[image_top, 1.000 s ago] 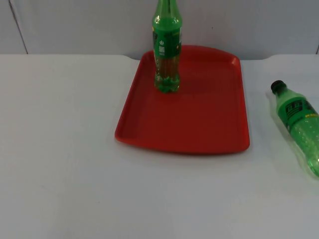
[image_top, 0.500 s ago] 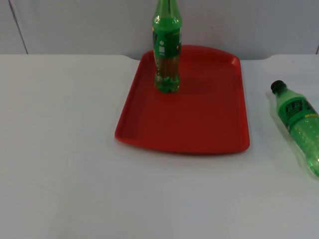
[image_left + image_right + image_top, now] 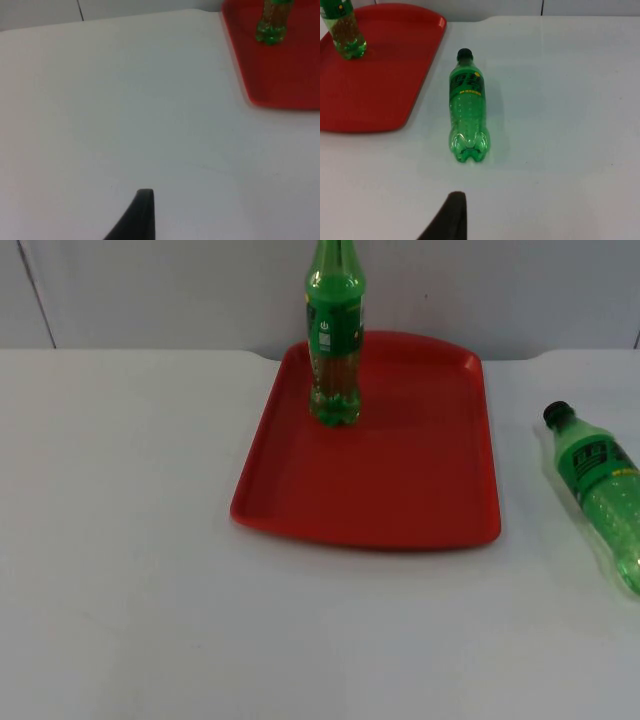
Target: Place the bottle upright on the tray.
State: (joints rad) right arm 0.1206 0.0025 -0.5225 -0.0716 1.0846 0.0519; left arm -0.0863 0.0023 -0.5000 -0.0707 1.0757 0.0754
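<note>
Your lying bottle (image 3: pixel 602 496) rests on the table (image 3: pixel 120 540) at 3 o'clock of the tray (image 3: pixel 400 490), cap toward 11 o'clock, apart from its rim. A second bottle (image 3: pixel 335 335) stands upright on the tray's far left part. You cannot tell either claw's opening; one fingertip (image 3: pixel 135 220) of the left gripper and one (image 3: pixel 447 217) of the right hover above bare table.

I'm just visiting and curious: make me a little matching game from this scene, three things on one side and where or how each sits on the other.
Things:
1. standing bottle
2. lying bottle
3. red tray

States:
A. on its side on the white table, black cap on
B. flat on the table, carrying one bottle
C. upright on the tray's left part

Pairs: 1-C, 2-A, 3-B
</note>
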